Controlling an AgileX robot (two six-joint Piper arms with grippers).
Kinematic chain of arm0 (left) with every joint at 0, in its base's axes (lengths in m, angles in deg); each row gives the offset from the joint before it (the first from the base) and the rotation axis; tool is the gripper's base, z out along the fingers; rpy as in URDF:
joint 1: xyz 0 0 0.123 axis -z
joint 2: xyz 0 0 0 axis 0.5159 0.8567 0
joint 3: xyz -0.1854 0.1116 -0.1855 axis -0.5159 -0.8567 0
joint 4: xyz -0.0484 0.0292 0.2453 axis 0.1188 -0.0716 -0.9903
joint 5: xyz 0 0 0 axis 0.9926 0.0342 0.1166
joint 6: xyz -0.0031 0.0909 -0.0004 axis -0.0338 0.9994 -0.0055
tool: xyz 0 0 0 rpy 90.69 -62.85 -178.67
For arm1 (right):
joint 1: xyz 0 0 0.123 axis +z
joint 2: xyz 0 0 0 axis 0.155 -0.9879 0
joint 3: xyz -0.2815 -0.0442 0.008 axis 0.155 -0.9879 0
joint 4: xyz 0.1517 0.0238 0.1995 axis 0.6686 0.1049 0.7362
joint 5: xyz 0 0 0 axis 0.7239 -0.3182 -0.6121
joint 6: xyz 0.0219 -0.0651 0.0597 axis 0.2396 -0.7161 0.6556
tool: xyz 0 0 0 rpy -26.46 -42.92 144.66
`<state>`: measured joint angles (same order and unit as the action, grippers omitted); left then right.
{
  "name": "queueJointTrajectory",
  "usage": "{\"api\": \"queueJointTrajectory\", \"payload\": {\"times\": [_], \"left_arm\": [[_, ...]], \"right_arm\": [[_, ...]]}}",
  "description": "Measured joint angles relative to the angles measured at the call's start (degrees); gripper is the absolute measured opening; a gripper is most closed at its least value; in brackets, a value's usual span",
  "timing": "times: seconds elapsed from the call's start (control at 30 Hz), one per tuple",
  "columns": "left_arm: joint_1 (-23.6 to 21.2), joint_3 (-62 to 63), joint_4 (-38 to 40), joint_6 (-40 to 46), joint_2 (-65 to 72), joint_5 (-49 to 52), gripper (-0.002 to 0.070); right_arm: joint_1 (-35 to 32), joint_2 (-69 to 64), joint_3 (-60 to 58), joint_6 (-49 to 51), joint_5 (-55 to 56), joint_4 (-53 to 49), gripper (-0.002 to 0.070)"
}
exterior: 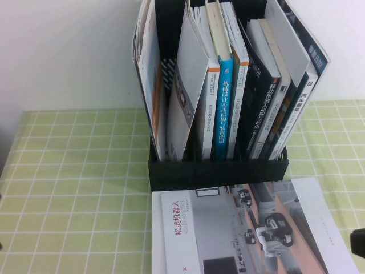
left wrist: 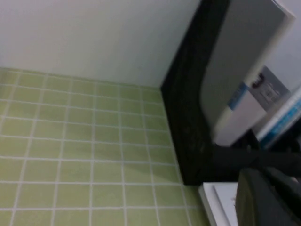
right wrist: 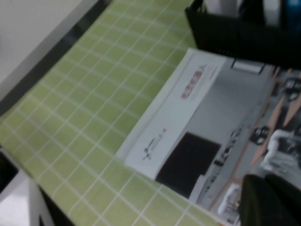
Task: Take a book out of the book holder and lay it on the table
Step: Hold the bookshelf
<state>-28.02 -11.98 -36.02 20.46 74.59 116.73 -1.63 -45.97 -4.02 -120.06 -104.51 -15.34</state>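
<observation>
The black book holder stands upright at the back middle of the green grid table, full of books. A thin book with a white and orange cover leans in its leftmost slot. My left gripper is high above the table beside the holder's left front corner; it is shut and empty, and out of the high view. My right gripper hovers over the near right part of a flat magazine, shut and empty. Only its dark tip shows at the right edge of the high view.
A thin magazine with a grey-and-peach photo of black robots lies flat in front of the holder; it also shows in the right wrist view. Thick blue- and black-spined books fill the middle and right slots. A white wall stands behind.
</observation>
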Motion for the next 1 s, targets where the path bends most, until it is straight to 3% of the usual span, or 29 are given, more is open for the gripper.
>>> {"api": "queueJointTrajectory", "payload": {"times": [0.13,0.27,0.53,0.7,0.83,1.0], "left_arm": [[0.0,0.0,13.8,17.7,4.4,3.9,-0.0003],[0.0,0.0,28.2,31.5,9.8,5.8,-0.0003],[0.0,0.7,53.5,57.7,18.2,0.9,-0.0003],[0.0,5.3,59.7,69.5,27.3,-0.2,-0.0003],[0.0,11.8,61.0,73.9,35.9,2.6,-0.0003],[0.9,19.3,62.5,76.4,45.9,7.3,-0.0003]], "right_arm": [[0.0,-7.1,3.6,-5.1,-5.2,2.5,-0.0002],[0.0,-10.8,5.2,-14.3,-5.3,11.6,-0.0002],[0.4,-11.7,5.5,-28.9,-2.8,26.3,-0.0001],[5.7,-11.7,5.5,-41.9,6.3,39.8,0.0],[16.1,-13.2,6.4,-55.3,21.4,46.1,0.0004],[29.8,-21.7,11.7,-62.3,43.0,48.6,0.0018]]}}
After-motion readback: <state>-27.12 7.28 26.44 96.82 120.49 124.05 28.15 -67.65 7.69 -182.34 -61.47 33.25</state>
